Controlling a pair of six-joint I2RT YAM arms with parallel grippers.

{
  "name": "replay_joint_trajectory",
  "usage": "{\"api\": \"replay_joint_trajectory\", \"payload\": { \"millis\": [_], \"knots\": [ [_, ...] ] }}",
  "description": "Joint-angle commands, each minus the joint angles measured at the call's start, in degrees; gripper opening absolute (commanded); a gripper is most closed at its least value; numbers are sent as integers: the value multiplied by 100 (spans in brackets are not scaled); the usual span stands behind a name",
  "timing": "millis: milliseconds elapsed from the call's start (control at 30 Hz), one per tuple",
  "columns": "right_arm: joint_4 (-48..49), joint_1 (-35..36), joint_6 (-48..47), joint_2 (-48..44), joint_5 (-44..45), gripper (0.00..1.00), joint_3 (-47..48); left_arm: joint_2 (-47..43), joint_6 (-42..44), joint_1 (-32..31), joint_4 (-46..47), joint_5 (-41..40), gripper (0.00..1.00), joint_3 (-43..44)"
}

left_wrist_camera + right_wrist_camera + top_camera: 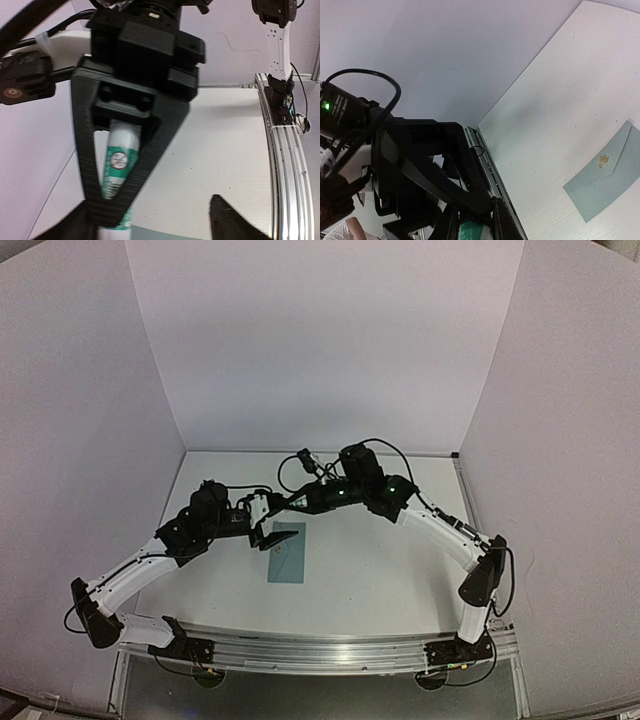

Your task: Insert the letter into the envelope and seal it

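Note:
The teal envelope point(287, 554) lies flat on the table in front of both arms, flap folded down with a gold emblem point(604, 160); its body also shows in the right wrist view point(605, 182). The tan letter is out of view. My right gripper point(276, 508) is shut on a white glue stick with a green label point(118, 165), held above the envelope's far edge. In the right wrist view, the stick point(471, 233) sits between my right gripper's fingers point(503, 222). My left gripper point(266, 534) is open right beside the stick, its fingers point(227, 222) set wide apart.
White walls enclose the table on three sides. An aluminium rail point(320, 650) runs along the near edge, also seen in the left wrist view point(287, 165). The right arm's base point(277, 55) stands at that rail. The two grippers are nearly touching.

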Motion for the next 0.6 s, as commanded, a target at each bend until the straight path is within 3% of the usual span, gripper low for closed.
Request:
{"api": "replay_joint_trajectory", "payload": {
  "millis": [0, 133, 267, 433, 567],
  "knots": [
    [-161, -108, 180, -392, 98, 0, -405, -143, 92, 62, 327, -516, 100, -35],
    [-536, -342, 207, -451, 613, 0, -657, -234, 174, 62, 108, -731, 100, -111],
    [-1992, -531, -212, -59, 1349, 0, -270, -302, 132, 62, 1, -957, 100, -208],
    [-2198, -720, -170, 248, 1486, 0, -338, -356, 78, 62, -25, -1127, 100, -274],
    [-2980, -982, -269, 731, 2853, 0, -120, -408, 71, 62, -91, -1080, 100, -317]
  ]
}}
